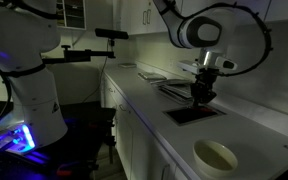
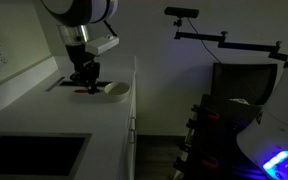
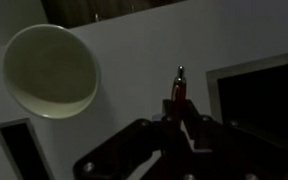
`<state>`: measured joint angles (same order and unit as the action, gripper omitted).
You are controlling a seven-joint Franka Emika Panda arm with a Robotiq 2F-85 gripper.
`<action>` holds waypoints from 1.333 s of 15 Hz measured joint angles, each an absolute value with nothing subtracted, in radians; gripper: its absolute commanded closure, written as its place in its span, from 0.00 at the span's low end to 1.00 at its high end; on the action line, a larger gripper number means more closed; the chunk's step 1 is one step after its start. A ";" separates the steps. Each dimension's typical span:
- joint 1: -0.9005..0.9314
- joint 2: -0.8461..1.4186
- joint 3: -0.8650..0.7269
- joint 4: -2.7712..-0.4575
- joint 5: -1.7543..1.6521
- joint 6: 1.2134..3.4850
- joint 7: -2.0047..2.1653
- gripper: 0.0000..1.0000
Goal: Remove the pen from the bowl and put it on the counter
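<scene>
While low over counter (image 3: pixel 144 45), tool (image 3: pixel 180 120) around pen (image 3: pixel 179 88)

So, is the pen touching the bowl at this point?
Apart. In the wrist view the pen sits in the pincer, with bare counter between it and the bowl.

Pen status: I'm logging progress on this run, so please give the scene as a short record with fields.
pen: red, held in the claw, tip pointing forward, outside the bowl
claw: shut on the pen, low over the counter
bowl: cream, upright, empty, off to one side of the claw
counter: pale worktop carrying the bowl
dark inset: flat rectangle in the counter, just below the claw in an exterior view
pen touching counter: cannot tell
task stage: pen removed, not yet released
</scene>
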<state>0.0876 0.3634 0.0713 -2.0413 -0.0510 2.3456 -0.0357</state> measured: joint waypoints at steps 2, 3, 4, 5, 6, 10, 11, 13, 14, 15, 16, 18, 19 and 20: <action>0.115 0.368 0.067 -2.086 -0.108 2.398 0.034 0.96; 0.130 0.371 0.064 -2.105 -0.141 2.416 0.065 0.96; 0.145 0.375 0.063 -2.122 -0.172 2.427 0.093 0.93; 0.159 0.379 0.062 -2.134 -0.194 2.431 0.116 0.64; 0.172 0.383 0.062 -2.143 -0.206 2.432 0.130 0.58; 0.190 0.387 0.062 -2.156 -0.209 2.433 0.147 0.29; 0.190 0.387 0.060 -2.156 -0.209 2.433 0.148 0.22; 0.185 0.386 0.056 -2.156 -0.199 2.433 0.148 0.08; 0.180 0.382 0.056 -2.155 -0.189 2.432 0.148 0.01; 0.173 0.375 0.057 -2.155 -0.171 2.432 0.142 0.00; 0.165 0.364 0.059 -2.153 -0.149 2.427 0.137 0.00; 0.151 0.333 0.063 -2.148 -0.104 2.407 0.120 0.00; 0.144 0.315 0.065 -2.143 -0.082 2.388 0.111 0.00; 0.138 0.296 0.067 -2.137 -0.062 2.363 0.103 0.00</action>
